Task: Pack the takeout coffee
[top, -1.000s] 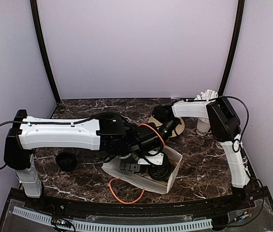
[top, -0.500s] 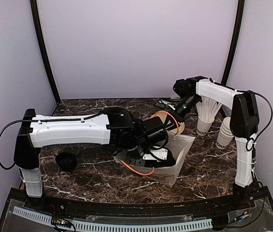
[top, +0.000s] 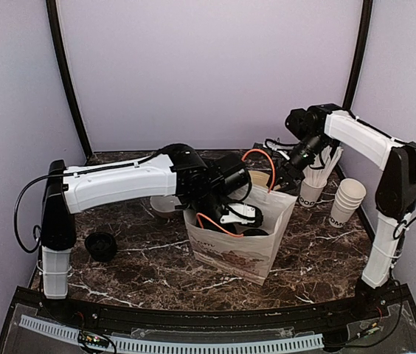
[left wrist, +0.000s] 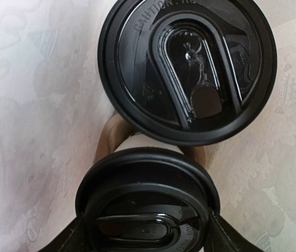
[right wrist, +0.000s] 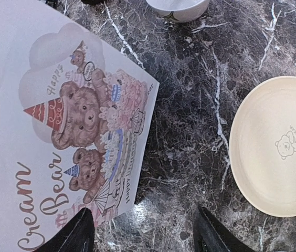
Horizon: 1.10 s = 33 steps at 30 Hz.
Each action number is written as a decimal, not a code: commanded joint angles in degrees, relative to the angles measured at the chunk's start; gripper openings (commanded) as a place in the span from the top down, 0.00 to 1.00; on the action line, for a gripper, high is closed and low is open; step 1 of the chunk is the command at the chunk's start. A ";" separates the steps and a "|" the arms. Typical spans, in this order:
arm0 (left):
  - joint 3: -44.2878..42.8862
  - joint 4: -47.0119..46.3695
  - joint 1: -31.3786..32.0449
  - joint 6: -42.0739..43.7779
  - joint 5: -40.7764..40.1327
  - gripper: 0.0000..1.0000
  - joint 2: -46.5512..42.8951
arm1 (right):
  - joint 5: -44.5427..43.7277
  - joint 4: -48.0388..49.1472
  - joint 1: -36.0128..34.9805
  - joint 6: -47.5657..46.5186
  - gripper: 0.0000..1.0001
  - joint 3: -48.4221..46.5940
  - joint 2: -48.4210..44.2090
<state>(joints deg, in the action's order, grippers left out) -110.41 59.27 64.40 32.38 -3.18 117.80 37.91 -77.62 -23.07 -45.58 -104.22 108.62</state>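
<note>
The takeout coffee (left wrist: 187,68), two small paper cups of which only the black plastic lids show from above, sits inside the white paper bag printed with cartoon bears (top: 234,254). The bag stands upright at the centre of the top view on the dark marbled table (top: 134,269). In the left wrist view one lid fills the upper half and the nearer cup (left wrist: 148,205) the lower half, rims almost touching, with pale bag walls on either side.

The left gripper (left wrist: 148,233) reaches down through the bag's mouth. Its fingers sit against both sides of the nearer cup's lid, so I judge it clamped there, probably to seat that cup flat beside its partner.

The right gripper (right wrist: 145,231) hangs outside the bag, by the mouth's upper right corner in the top view. Its fingers are spread wide, with only table and the bag's lower corner between them. It is likely placed to steady the mouth, though no contact shows.

A cream round plate with a bear mark (right wrist: 279,147) lies apart at the right of the right wrist view. The stack of lidless white cups (top: 344,199) and the white cup of white sticks (top: 313,188) stand at the right of the top view, out of the arms' way.
</note>
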 commanded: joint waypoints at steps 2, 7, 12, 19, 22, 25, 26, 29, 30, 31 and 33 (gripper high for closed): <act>0.58 0.85 -0.11 -1.54 6.91 0.64 5.39 | 1.30 -1.20 0.48 -2.07 0.36 2.97 -3.35; -0.71 -0.16 -0.03 -2.28 1.97 0.64 6.20 | 2.25 -0.11 0.57 -1.37 0.36 4.00 -5.15; -0.82 -0.24 1.94 -4.34 -4.58 0.63 6.05 | 2.33 2.38 0.57 0.90 0.36 6.05 -7.88; -0.65 1.12 6.13 -5.84 -7.26 0.64 5.59 | 2.05 2.98 0.55 2.58 0.36 5.22 -9.27; -0.03 1.76 5.91 -6.78 -6.62 0.64 5.53 | 1.73 2.90 0.57 2.95 0.36 4.41 -9.30; -0.53 1.72 5.39 -7.06 -7.78 0.61 3.70 | 1.81 2.22 0.57 2.96 0.36 3.29 -9.16; -1.11 1.71 5.25 -7.20 -7.62 0.59 3.29 | 1.89 2.07 0.57 2.94 0.36 2.92 -9.14; -2.06 1.89 5.28 -7.65 -8.09 0.48 1.19 | 1.99 1.79 0.57 3.04 0.36 2.21 -9.05; -2.61 2.06 5.29 -8.09 -8.61 0.41 0.43 | 1.87 1.82 0.56 3.04 0.36 2.07 -9.11; -2.83 2.10 5.29 -8.37 -9.54 0.37 0.03 | 1.80 1.91 0.57 3.07 0.36 2.00 -9.00; -3.48 2.21 5.30 -8.80 -10.56 0.30 -1.30 | 1.69 1.86 0.57 3.09 0.36 1.85 -8.79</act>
<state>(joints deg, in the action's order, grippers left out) -112.49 60.25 69.65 26.00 -12.95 119.90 39.16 -76.01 -22.81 -42.89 -100.68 100.75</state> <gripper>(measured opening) 0.708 0.638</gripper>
